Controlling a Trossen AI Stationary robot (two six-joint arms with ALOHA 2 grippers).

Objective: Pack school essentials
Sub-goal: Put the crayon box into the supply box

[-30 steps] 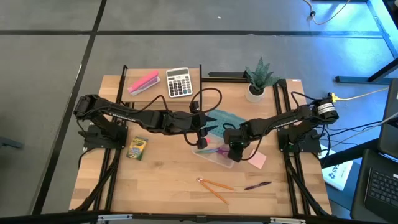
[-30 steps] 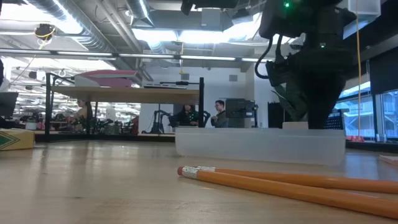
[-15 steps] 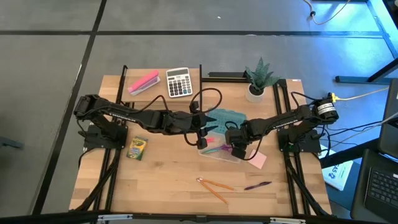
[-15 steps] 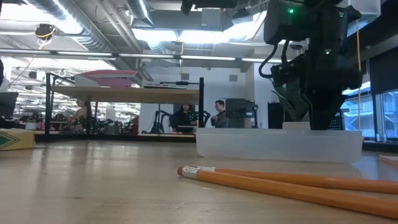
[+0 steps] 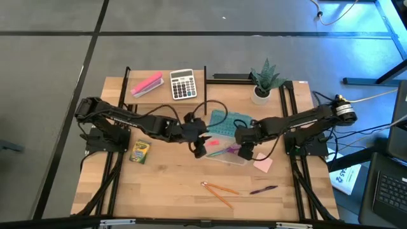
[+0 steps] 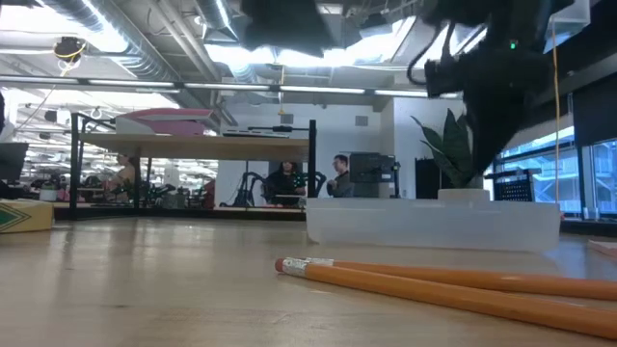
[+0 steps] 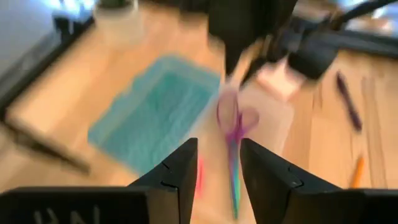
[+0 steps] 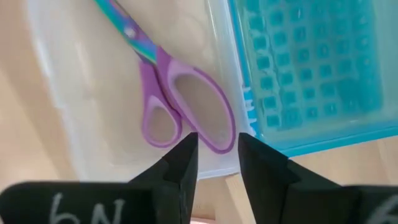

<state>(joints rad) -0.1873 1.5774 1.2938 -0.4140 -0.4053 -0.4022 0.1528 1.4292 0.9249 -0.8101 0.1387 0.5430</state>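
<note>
From above, the clear plastic tray (image 5: 224, 152) sits mid-table, just in front of the teal lid (image 5: 227, 123), with the left gripper (image 5: 199, 150) at its left end and the right gripper (image 5: 245, 153) at its right end. The right wrist view adds what the overhead cannot: the purple-handled scissors (image 8: 171, 104) lie inside the tray, handles toward the rim next to the teal lid (image 8: 308, 68), and the right fingers (image 8: 180, 169) stand narrowly parted, holding nothing. The blurred left wrist view shows the same scissors (image 7: 234, 138) beyond the left fingers (image 7: 178, 175), also slightly apart and empty. Outside the tray lie the yellow-green crayon box (image 5: 139, 151) at the left, the pink notepad (image 5: 262, 165) just right of the tray, and two orange pencils (image 5: 219, 190) and the purple pen (image 5: 263, 189) near the front edge. Compared with a second ago, the tray has shifted right and both grippers are still at its ends.
</note>
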